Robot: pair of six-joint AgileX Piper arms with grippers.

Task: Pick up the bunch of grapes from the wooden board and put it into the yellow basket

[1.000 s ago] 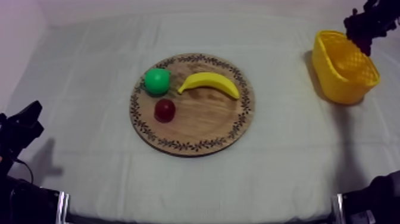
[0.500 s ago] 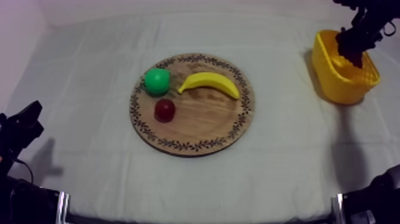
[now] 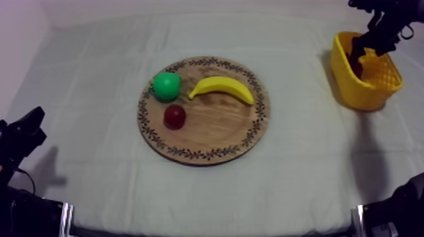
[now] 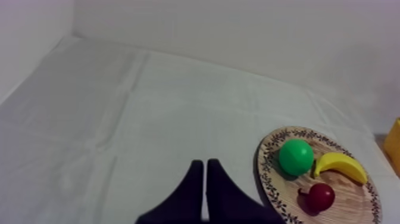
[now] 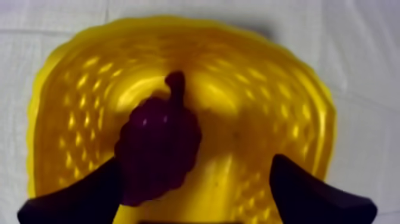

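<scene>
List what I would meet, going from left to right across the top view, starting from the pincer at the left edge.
Black two-fingered left pincer → round green toy fruit → curved yellow toy banana → yellow latticed basket.

Grained wooden board (image 3: 214,135); glossy plastic basket (image 5: 286,101).
</scene>
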